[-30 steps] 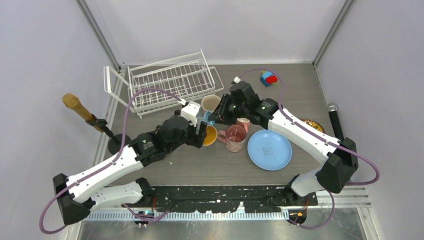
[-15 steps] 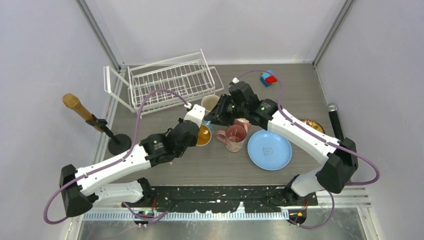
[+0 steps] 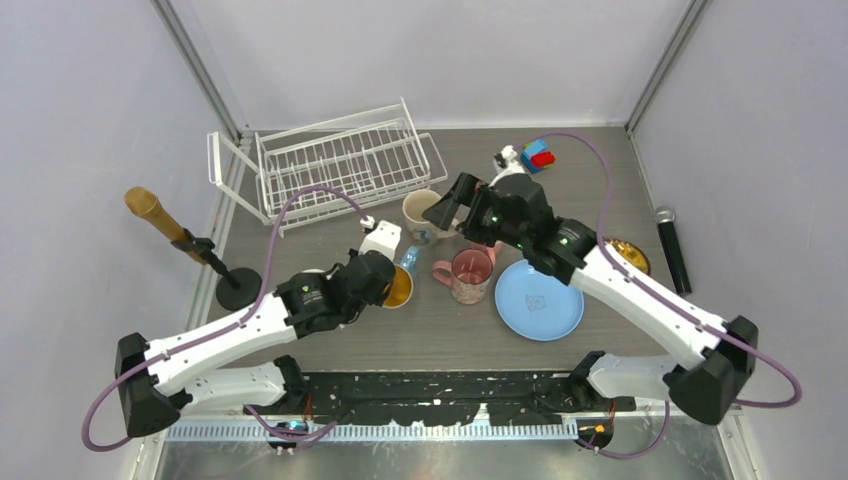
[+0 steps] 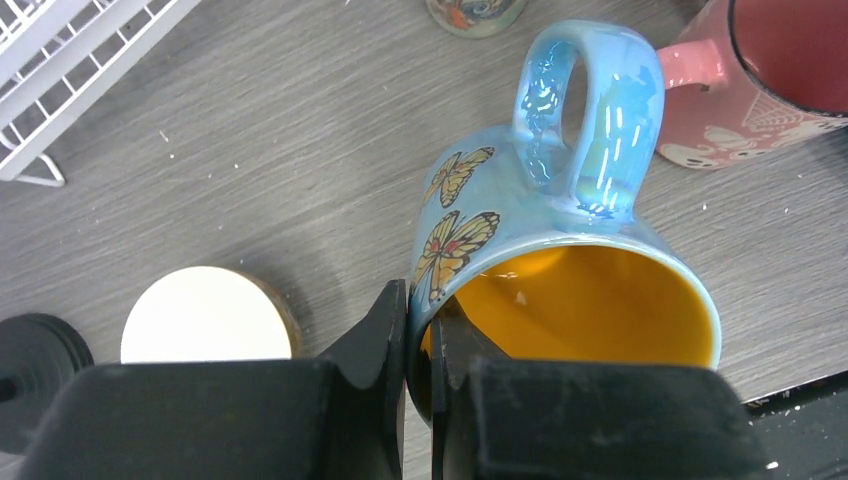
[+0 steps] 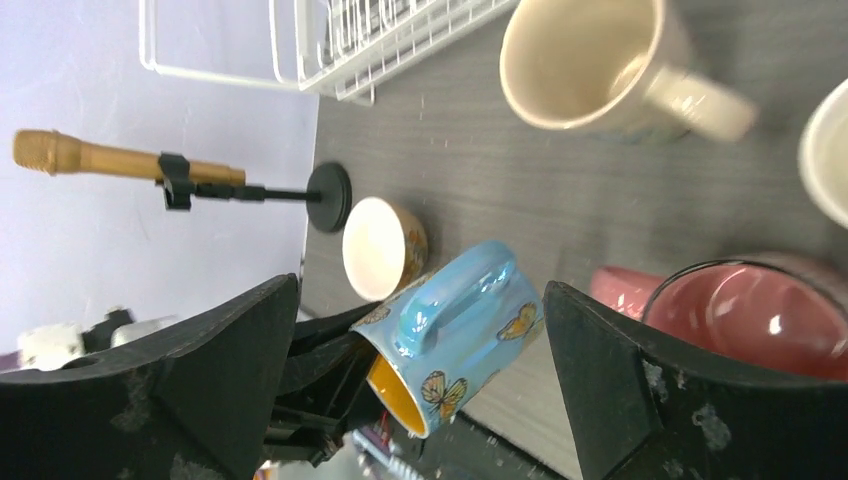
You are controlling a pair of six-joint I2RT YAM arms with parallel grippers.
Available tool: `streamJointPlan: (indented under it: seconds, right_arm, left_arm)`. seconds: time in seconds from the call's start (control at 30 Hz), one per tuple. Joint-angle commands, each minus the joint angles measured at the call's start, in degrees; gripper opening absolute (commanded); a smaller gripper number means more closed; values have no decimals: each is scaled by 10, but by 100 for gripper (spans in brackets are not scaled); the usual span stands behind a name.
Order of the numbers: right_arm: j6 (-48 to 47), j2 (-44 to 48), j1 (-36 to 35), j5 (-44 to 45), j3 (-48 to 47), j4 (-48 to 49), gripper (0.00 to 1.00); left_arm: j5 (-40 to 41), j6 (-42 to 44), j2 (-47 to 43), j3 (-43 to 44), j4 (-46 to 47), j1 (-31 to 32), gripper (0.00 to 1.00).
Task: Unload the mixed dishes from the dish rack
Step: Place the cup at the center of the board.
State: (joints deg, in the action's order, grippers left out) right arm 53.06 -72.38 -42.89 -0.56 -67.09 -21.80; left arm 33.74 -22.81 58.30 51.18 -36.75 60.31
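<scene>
My left gripper (image 4: 420, 312) is shut on the rim of the teal mug (image 4: 560, 200), one finger inside its yellow interior and one outside. The butterfly-patterned mug (image 3: 402, 278) is tilted on its side with the handle up. My right gripper (image 3: 446, 212) stands wide open behind the mug; in its wrist view the teal mug (image 5: 470, 320) shows between the spread fingers, touching neither. The white dish rack (image 3: 340, 165) stands at the back left. On the table are the cream mug (image 3: 420, 213), a pink mug (image 3: 470, 273), the light-blue plate (image 3: 538, 300) and a small cream bowl (image 4: 205, 315).
A gold microphone on a black stand (image 3: 150, 210) is at the left. A black microphone (image 3: 672, 240) lies at the right, near the yellow patterned plate (image 3: 630, 252). Colourful toy blocks (image 3: 537, 155) sit at the back. A second pink mug (image 3: 490, 250) is half hidden under the right arm.
My left gripper has shut on the teal mug's rim and drawn it toward the near left. My right gripper has opened, let go of the mug and pulled back.
</scene>
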Motion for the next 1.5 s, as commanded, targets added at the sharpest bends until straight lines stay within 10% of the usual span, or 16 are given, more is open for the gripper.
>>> streamJointPlan:
  seconds: [0.0,0.37,0.97,1.47]
  right_arm:
    - [-74,91,1,132,38,52,100]
    - [-105,267,2,398,164,27,100]
    - [-133,219,3,434,148,0,100]
    - [-153,207,26,432,139,-12,100]
  left_arm:
    - [6,-57,-17,16,10,1,0]
    - [-24,-85,65,25,7,-29,0]
    - [-115,-138,166,54,36,-112,0]
    - [-139,-125,162,75,27,-114,59]
